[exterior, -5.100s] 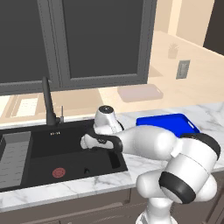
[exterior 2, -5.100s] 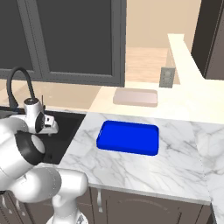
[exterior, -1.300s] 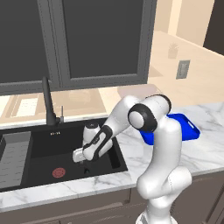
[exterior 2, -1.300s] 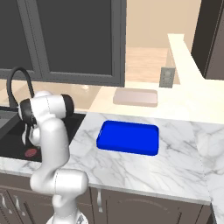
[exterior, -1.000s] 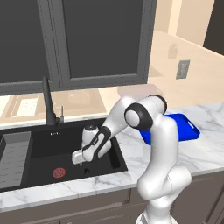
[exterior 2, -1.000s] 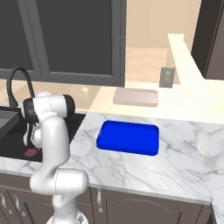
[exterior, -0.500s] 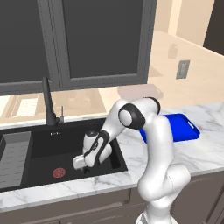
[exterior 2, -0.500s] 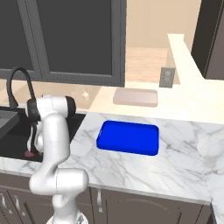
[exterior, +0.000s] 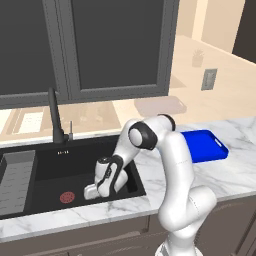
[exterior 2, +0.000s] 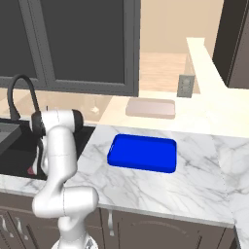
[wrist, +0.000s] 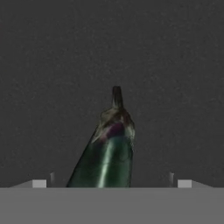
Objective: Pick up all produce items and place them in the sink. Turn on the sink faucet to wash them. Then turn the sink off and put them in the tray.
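Down in the sink (exterior: 45,170), the jaws hang released over an eggplant (wrist: 107,151); the blue tray (exterior 2: 142,153) awaits produce.

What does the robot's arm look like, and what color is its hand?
The arm is made of smooth, shiny white rounded tubes joined together, with dark grey or black rings at the joints, like the round one at its elbow. It rises from a fat white base. The gripper at the end is a white block with dark parts. No cables or writing can be seen on it.
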